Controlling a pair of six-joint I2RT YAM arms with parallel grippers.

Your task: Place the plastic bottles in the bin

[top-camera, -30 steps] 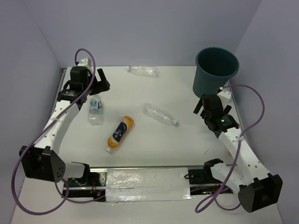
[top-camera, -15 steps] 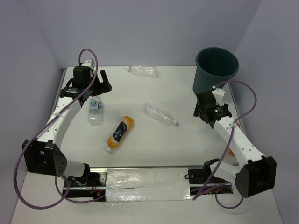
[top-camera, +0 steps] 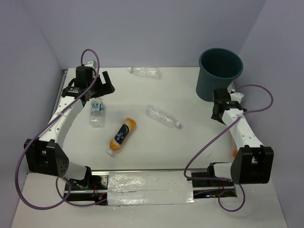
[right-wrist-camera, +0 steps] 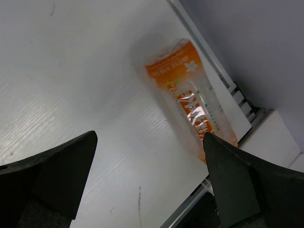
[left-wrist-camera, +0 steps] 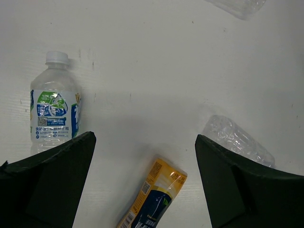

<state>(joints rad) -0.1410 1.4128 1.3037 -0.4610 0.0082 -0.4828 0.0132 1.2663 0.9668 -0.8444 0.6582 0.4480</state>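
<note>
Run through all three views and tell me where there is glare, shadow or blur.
Top external: even, soft light, faint shadows, glare only on the shiny strip at the near edge. Left wrist: sharp, print crisp on the labelled clear bottle, a soft shadow between the dark fingers. Right wrist: softer, with a bright glint on the orange-labelled bottle.

The left claw hangs wide open over the desk. A water bottle, a yellow bottle and a clear bottle lie there.
</note>
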